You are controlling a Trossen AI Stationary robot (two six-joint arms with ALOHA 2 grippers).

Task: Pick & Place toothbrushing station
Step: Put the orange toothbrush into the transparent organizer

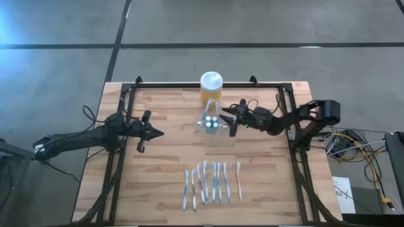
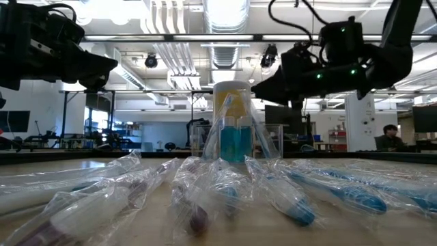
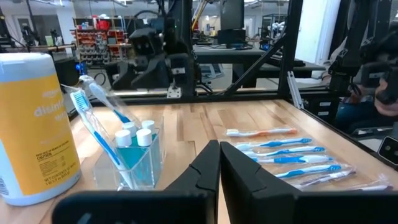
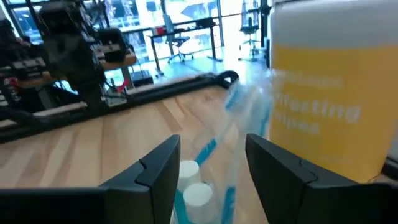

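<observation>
The toothbrushing station (image 1: pixel 211 124) is a small clear holder standing on the table's middle, just in front of the yellow jar. It holds white-capped blue tubes (image 3: pixel 134 138) and wrapped toothbrushes (image 3: pixel 93 115) that lean out of it. My right gripper (image 1: pixel 229 120) hovers open just to the holder's right and a little above it. In its own wrist view the fingers (image 4: pixel 158 168) stand apart over the white caps (image 4: pixel 189 180), touching nothing. My left gripper (image 1: pixel 161 133) waits shut to the holder's left, pointing level at it.
A yellow jar with a white lid (image 1: pixel 211 85) stands right behind the holder. Several wrapped toothbrushes (image 1: pixel 211 183) lie in a row near the table's front edge. A black frame (image 1: pixel 287 113) runs along the table's sides and back.
</observation>
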